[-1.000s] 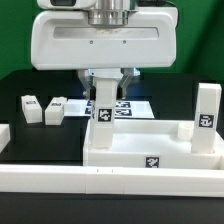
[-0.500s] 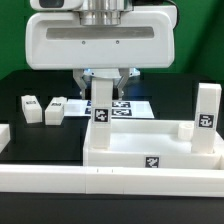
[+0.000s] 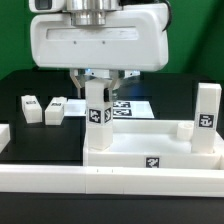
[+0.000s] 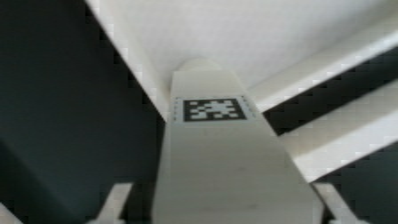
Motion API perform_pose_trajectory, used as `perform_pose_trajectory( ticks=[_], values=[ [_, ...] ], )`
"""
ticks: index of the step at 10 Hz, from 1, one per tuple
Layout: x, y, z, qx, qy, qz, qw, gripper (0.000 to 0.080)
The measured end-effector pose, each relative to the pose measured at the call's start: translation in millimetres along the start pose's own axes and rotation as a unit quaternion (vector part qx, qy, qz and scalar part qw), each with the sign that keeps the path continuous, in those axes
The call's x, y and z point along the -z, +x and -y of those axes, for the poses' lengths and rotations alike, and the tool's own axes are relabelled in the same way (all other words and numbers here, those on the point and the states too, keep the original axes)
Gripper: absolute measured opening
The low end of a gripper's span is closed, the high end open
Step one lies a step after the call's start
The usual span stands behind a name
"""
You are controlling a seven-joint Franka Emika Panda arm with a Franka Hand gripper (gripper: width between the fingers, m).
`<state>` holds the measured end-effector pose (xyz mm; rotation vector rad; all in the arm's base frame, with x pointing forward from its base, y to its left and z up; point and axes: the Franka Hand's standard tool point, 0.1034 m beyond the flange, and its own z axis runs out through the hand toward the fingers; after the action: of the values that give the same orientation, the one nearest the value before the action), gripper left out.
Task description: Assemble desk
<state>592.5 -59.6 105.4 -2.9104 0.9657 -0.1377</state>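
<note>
**Gripper clamped on upright leg at tabletop corner**

Gripper (image 3: 98, 82) closed on the held leg (image 3: 97, 122) – fingers press both its sides near the top, leg upright, tag facing the camera. Its lower end meets the tabletop (image 3: 150, 158) at the near corner on the exterior view's left; can't tell if seated. Standing leg (image 3: 207, 118) is upright at the tabletop's opposite end. First loose leg (image 3: 31, 108) and second loose leg (image 3: 56, 108) lie side by side on the black table, exterior view's left. Marker board (image 3: 128, 106) lies behind. Wrist view – held leg (image 4: 222, 160) between fingertips (image 4: 114, 205).
</note>
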Motion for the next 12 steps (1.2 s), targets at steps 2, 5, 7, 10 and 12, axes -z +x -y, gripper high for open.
perform_pose_trajectory(
  ticks=[2, 5, 7, 10, 12],
  values=[
    [-0.2, 0.7, -1.4, -0.113, 0.003, 0.002, 0.994, 0.0291],
    [-0.5, 2.0, -3.5, -0.238, 0.009, 0.006, 0.971, 0.0291],
    [-0.6, 2.3, -3.1, -0.259, 0.010, 0.005, 0.966, 0.0371],
    [-0.5, 2.2, -2.4, -0.213, 0.010, 0.005, 0.977, 0.0605],
    [-0.5, 1.3, -0.6, -0.097, 0.006, 0.002, 0.995, 0.0640]
  ],
)
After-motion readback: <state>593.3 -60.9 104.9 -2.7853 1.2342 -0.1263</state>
